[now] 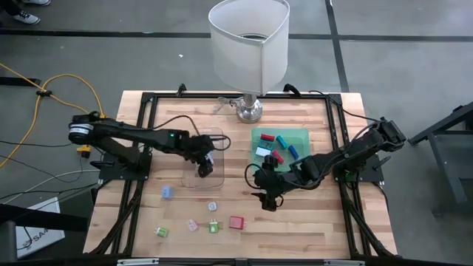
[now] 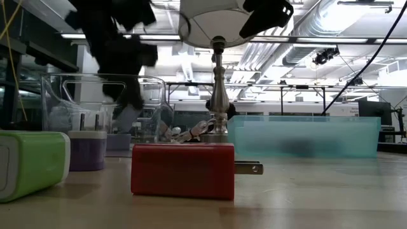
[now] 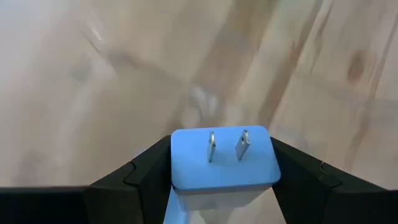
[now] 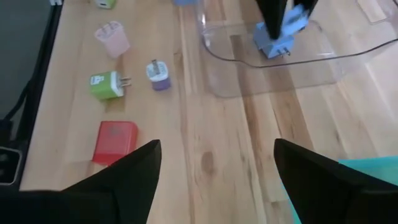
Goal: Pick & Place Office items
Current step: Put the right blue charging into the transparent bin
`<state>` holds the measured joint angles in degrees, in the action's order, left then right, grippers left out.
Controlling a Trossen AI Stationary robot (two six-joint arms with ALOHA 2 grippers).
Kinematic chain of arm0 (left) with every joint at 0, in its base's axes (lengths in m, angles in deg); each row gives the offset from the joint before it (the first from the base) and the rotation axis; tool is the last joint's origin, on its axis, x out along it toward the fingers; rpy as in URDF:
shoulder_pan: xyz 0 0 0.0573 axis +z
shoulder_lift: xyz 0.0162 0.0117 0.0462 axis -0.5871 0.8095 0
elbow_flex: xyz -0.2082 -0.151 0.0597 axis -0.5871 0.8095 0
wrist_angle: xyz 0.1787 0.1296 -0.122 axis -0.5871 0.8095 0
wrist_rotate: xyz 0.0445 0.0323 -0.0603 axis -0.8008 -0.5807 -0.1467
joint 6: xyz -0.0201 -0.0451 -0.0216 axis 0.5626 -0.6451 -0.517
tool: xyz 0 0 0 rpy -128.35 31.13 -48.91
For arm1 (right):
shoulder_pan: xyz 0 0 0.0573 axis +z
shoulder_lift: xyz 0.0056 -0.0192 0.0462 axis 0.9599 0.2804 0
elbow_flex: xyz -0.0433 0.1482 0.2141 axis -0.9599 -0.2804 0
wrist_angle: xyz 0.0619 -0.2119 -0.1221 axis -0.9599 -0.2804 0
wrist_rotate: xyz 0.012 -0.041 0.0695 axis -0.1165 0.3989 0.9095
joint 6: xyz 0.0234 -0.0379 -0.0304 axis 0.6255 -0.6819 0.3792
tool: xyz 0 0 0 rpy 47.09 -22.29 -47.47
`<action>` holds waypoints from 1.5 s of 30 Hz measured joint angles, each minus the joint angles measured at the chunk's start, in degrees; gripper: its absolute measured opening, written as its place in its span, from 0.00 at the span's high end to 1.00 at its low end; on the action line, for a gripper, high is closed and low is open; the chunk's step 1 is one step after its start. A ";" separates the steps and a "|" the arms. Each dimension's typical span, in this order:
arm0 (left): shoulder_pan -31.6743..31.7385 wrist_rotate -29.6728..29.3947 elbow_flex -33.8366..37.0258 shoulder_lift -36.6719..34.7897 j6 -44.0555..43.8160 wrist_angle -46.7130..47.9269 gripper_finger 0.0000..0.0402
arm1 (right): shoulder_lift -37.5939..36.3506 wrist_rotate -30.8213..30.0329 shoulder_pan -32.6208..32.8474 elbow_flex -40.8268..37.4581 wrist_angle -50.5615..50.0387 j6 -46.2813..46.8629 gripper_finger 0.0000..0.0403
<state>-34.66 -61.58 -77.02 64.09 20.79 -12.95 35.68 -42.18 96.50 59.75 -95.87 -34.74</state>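
Overhead view: my left gripper (image 1: 205, 164) hangs over the clear tray (image 1: 216, 182) at the table's centre-left, its fingers (image 3: 149, 168) clamped on a blue plug block (image 3: 224, 158) whose two metal prongs point back toward the wrist. From my right wrist the same block (image 4: 278, 34) shows raised over the tray's floor; I cannot tell whether it touches.

My right gripper (image 1: 267, 199) hovers over bare wood just right of the clear tray and near of the green tray (image 1: 301, 136), its fingers (image 4: 134, 171) spread wide with nothing between them.

Loose items lie on the near part of the table: a red block (image 1: 236, 222), a green block (image 1: 214, 227), a pink one (image 1: 192, 225), a white and purple one (image 1: 213, 206), a yellow-green one (image 1: 161, 231) and a pale blue one (image 1: 167, 192) farther left. Several red, blue and teal pieces (image 1: 279, 148) rest in the green tray. A lamp (image 1: 248, 44) stands at the far edge.
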 joint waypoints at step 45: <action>0.45 15.19 0.04 10.58 0.46 -2.56 0.45 | 0.07 -1.50 2.15 0.00 -0.39 -0.04 0.26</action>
<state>-34.21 -46.38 -76.97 74.67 21.25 -15.51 35.75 -43.69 98.64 59.75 -96.26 -34.79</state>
